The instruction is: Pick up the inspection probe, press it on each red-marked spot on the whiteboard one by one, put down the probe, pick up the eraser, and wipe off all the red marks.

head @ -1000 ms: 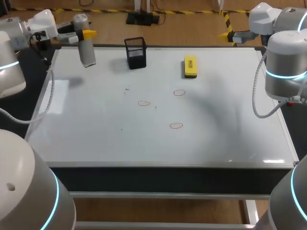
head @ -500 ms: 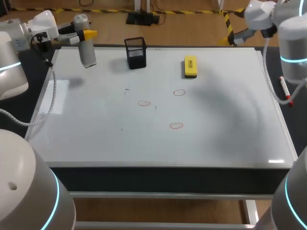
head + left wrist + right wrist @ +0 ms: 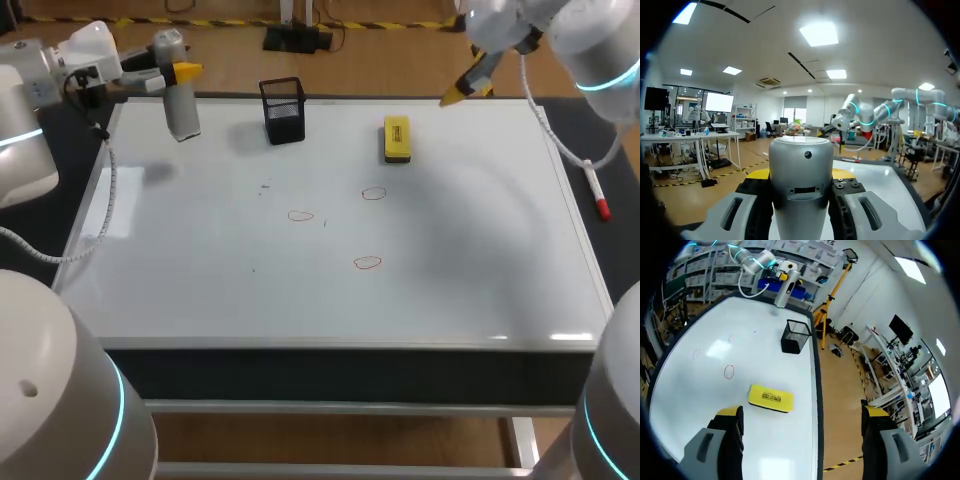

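Head view: three marks [image 3: 368, 263], one eraser [image 3: 397, 139]

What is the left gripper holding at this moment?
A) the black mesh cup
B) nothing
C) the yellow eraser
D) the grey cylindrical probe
D: the left wrist view shows the grey cylindrical probe clamped from both sides in the left gripper, while the yellow eraser lies untouched on the whiteboard.

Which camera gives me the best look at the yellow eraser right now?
The right wrist view: the eraser lies whole and close, ahead of the right gripper. The head view shows it smaller. The left wrist view does not show it.
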